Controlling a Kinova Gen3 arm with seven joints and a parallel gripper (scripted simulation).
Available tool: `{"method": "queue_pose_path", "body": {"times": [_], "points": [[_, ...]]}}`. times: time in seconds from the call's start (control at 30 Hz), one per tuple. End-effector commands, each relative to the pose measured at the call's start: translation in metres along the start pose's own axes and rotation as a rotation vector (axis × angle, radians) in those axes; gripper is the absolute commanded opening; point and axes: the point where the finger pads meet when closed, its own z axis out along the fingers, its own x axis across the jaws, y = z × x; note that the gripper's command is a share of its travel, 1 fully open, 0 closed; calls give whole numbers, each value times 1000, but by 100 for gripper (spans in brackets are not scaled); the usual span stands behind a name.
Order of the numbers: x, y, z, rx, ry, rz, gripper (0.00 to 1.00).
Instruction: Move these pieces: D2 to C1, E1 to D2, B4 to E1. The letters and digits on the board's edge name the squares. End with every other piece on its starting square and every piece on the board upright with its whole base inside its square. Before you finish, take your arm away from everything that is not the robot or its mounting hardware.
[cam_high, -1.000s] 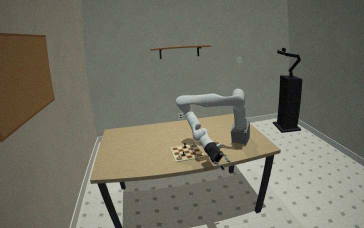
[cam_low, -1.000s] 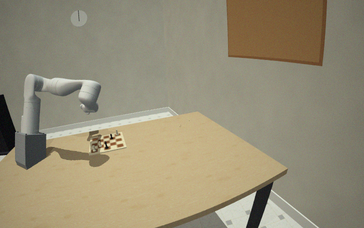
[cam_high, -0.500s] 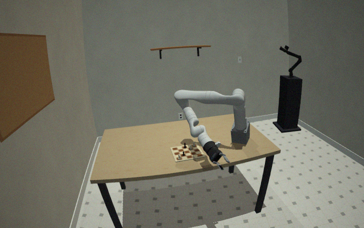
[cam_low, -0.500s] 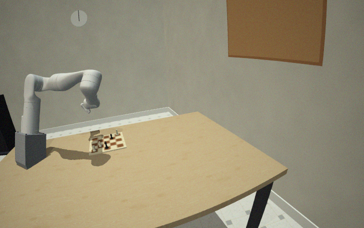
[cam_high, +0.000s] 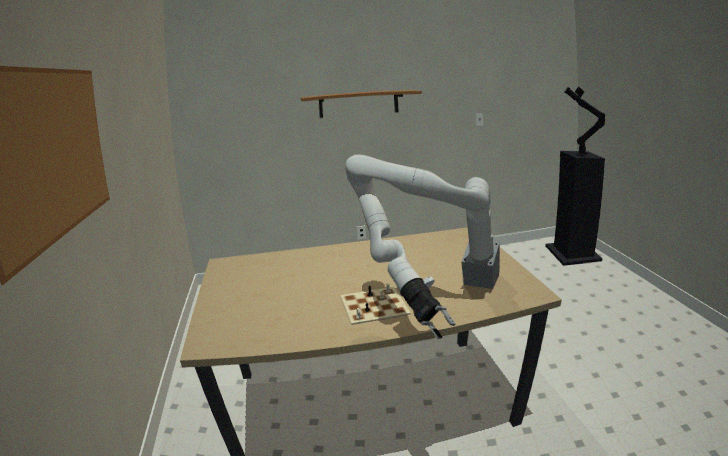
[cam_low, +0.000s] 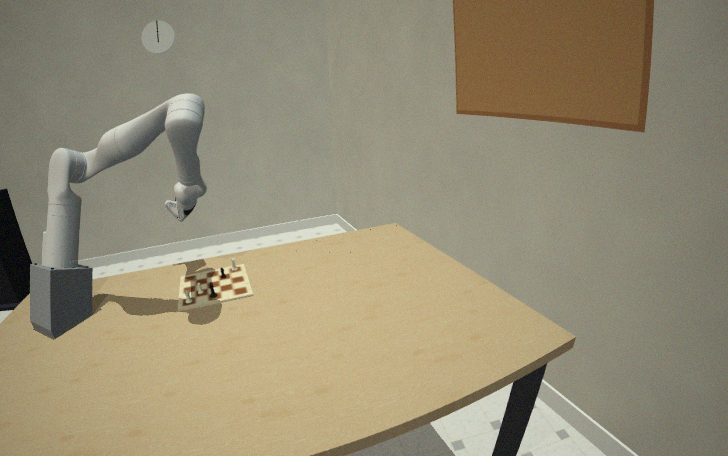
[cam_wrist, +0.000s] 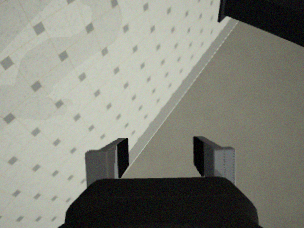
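- My gripper (cam_high: 437, 316) is spread wide with nothing between its fingers
- In the top view it hangs above the table (cam_high: 279, 316), at about 4 o'clock from the chessboard (cam_high: 354, 317)
- My wrist camera faces the tiled floor (cam_wrist: 60, 62) and a grey wall, with a black pedestal (cam_wrist: 267, 5) at 1 o'clock; no board shows there
- The chessboard lies flat on the table, near my grey base (cam_high: 479, 271), which sits at its 2 o'clock
- Five small pieces stand on the board: two black (cam_high: 369, 290), three pale (cam_high: 358, 311); the edge letters are too small to read, so I cannot tell their squares
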Motion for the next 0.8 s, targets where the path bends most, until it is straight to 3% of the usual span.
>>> {"method": "queue_pose_path", "body": {"times": [0.0, 0.17, 0.23, 0.5, 0.77], "points": [[-5, 3, -7, 86, -47, -55, 100], [-14, -2, -15, 181, -88, -70, 100], [-14, -2, -15, 181, -88, -70, 100], [-33, -13, -35, 412, -208, -109, 100], [-43, -18, -46, 538, -275, -131, 100]]}}
